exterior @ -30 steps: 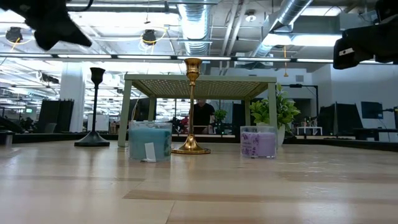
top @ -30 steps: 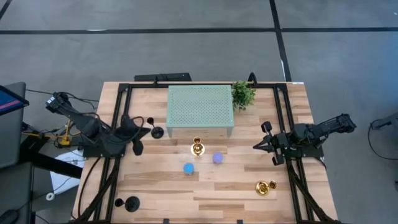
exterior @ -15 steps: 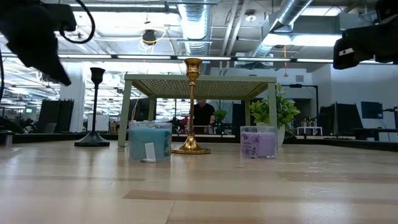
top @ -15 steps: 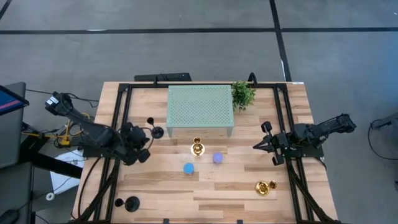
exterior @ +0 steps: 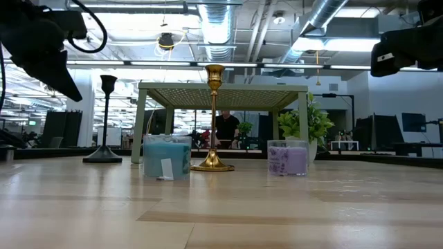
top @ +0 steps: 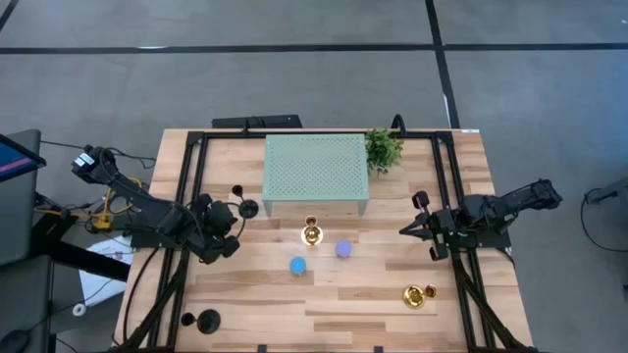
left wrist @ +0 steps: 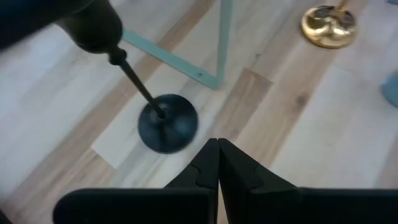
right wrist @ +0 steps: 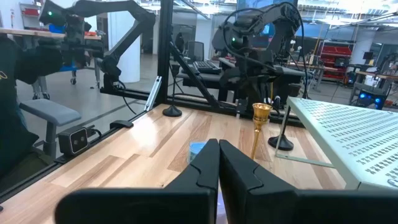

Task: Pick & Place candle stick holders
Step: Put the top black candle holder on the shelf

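- I have the left gripper [left wrist: 217,146] hovering over the counter [top: 245,294], fingers pressed together and empty, just beside the black candle holder [left wrist: 166,122] standing at the green rack's [top: 316,167] left leg.
- This looks like the approach step: next I must spread the fingers and line them up on its stem.
- The right gripper [right wrist: 218,149] waits at the right edge, fingers closed.

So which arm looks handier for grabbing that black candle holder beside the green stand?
Probably the left. The left gripper, fingers shut, hovers just beside the black candle holder, looking down on it. The right gripper waits at the table's far side, nearer the gold one.
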`<act>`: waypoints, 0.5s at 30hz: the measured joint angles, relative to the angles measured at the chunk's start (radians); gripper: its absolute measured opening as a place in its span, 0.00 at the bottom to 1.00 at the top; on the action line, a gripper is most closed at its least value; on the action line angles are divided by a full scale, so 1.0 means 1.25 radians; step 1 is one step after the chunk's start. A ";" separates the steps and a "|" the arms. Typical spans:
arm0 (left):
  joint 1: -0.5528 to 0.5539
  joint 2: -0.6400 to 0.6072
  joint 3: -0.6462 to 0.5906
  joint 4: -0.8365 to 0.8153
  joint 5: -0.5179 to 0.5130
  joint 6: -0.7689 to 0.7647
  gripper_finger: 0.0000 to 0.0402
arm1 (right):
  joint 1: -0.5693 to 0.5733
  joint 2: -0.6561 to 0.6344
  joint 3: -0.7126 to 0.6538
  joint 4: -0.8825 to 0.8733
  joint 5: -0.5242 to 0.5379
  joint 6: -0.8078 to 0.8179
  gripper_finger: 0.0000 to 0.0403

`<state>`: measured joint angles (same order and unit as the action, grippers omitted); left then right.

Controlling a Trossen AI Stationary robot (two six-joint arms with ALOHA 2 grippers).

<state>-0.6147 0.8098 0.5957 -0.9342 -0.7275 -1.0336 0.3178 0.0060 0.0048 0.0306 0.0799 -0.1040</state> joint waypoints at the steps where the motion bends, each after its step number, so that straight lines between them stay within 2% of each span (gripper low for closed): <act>1: 0.000 0.005 -0.004 0.000 -0.005 0.000 0.03 | 0.000 0.000 0.000 0.000 0.000 0.000 0.00; 7: 0.032 0.031 -0.039 0.005 -0.014 -0.036 0.19 | 0.000 0.000 0.000 0.000 0.000 0.000 0.00; 15: 0.076 0.063 -0.058 0.052 -0.090 -0.039 0.41 | 0.000 0.000 0.000 0.000 0.000 0.000 0.00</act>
<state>-0.5194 0.8887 0.5232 -0.8696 -0.8396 -1.0819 0.3183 0.0061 0.0048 0.0303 0.0799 -0.1040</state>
